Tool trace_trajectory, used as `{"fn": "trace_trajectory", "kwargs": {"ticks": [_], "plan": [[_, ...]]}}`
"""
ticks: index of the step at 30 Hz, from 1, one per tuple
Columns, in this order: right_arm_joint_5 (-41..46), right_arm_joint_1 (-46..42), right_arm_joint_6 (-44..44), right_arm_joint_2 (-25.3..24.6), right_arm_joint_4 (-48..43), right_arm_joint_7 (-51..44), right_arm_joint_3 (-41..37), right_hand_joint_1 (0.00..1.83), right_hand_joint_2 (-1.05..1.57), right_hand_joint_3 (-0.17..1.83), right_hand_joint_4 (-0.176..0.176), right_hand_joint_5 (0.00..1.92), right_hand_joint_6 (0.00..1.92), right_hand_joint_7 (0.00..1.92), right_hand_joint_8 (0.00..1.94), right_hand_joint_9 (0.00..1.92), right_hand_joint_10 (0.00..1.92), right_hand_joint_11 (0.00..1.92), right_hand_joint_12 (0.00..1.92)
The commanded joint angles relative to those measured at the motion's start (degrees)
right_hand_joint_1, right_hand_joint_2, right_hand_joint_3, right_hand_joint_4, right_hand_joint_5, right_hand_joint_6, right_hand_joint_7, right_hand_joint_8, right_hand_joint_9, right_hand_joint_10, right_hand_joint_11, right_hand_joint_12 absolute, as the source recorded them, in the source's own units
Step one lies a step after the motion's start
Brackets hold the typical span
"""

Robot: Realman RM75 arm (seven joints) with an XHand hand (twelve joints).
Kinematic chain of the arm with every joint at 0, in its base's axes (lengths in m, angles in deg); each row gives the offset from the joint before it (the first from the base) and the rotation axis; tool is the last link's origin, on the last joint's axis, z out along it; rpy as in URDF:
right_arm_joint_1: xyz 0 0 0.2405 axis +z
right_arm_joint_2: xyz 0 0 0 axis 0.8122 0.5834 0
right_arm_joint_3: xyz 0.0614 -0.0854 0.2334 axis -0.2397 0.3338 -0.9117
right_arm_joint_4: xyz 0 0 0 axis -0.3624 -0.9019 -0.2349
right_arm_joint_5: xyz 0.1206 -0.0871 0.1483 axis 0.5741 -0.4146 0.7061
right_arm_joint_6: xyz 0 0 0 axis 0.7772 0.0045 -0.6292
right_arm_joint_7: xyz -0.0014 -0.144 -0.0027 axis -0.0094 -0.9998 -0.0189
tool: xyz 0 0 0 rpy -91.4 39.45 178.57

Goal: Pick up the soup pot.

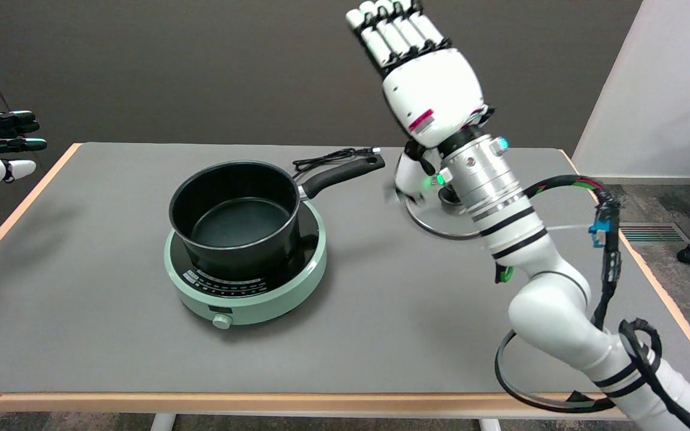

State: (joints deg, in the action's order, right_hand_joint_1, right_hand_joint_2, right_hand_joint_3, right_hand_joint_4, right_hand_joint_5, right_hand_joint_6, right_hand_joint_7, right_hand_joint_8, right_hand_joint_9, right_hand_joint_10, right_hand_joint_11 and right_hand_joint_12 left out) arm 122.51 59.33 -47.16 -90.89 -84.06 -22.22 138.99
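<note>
Head view: right hand [426, 84] raised, fingers straight, holding nothing. Soup pot [234, 215] sits on cooker [249, 287]; best approach: wrap the handle [345, 173] firmly.

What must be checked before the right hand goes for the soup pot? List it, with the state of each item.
1. Right hand free: ok. It hangs in the air with fingers extended, holding nothing.
2. Pot seated steady: ok. It stands upright on the green hot plate.
3. Pot empty: ok. The inside looks bare.
4. Handle reachable: ok. It sticks out toward the right hand's side, with nothing on it.
5. Path to handle: ok. The black cord lies just behind the handle, and the lid lies under the forearm.
6. Hot plate off: cannot tell. No display is readable.
</note>
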Motion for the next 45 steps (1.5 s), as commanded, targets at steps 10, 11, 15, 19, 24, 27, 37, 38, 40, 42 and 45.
{"fn": "trace_trajectory", "kwargs": {"ticks": [10,11,15,19,24,27,37,38,40,42,45], "plan": [[-2.9,-3.8,-9.4,-3.9,0.8,-0.2,2.2,1.25,-0.93,0.9,-0.034,0.13,0.13,0.13,0.13,0.13,0.13,0.13,0.13],[-2.9,-3.4,-10.4,-4.0,1.1,-0.2,2.0,1.25,-0.93,0.89,-0.025,0.11,0.11,0.11,0.11,0.11,0.11,0.11,0.11],[-2.8,-0.6,-12.0,-4.4,4.1,-0.2,1.8,1.25,-0.95,0.9,-0.005,0.07,0.07,0.07,0.07,0.07,0.07,0.07,0.07],[-2.8,2.7,-12.1,-5.5,7.4,-0.2,1.4,1.25,-0.96,0.89,0.028,0.04,0.04,0.04,0.04,0.04,0.04,0.04,0.04],[-2.4,7.5,-12.8,-6.3,12.4,-0.2,1.5,1.26,-0.97,0.88,0.079,0.02,0.02,0.02,0.02,0.02,0.02,0.02,0.02],[-0.6,9.6,-13.8,-6.7,14.3,-0.2,1.3,1.23,-0.96,0.89,0.162,0.01,0.01,0.01,0.01,0.01,0.01,0.01,0.01],[3.1,13.9,-14.3,-9.2,20.7,-0.2,1.7,1.23,-0.93,0.91,0.176,0.05,0.05,0.05,0.05,0.05,0.05,0.05,0.05],[3.1,14.3,-14.3,-9.7,21.3,-0.2,1.8,1.22,-0.93,0.93,0.176,0.05,0.05,0.05,0.05,0.05,0.05,0.05,0.05],[3.1,14.7,-14.3,-10.5,22.3,-0.2,1.8,1.21,-0.95,0.97,0.176,0.04,0.04,0.04,0.04,0.04,0.04,0.04,0.04],[3.1,14.8,-14.3,-11.7,23.4,-0.2,1.6,1.21,-0.96,1.02,0.176,0.04,0.04,0.04,0.04,0.04,0.04,0.04,0.04],[2.7,14.8,-14.3,-13.9,25.1,-0.5,0.5,1.19,-0.99,1.15,0.176,0.03,0.03,0.03,0.03,0.03,0.03,0.03,0.03]]}}
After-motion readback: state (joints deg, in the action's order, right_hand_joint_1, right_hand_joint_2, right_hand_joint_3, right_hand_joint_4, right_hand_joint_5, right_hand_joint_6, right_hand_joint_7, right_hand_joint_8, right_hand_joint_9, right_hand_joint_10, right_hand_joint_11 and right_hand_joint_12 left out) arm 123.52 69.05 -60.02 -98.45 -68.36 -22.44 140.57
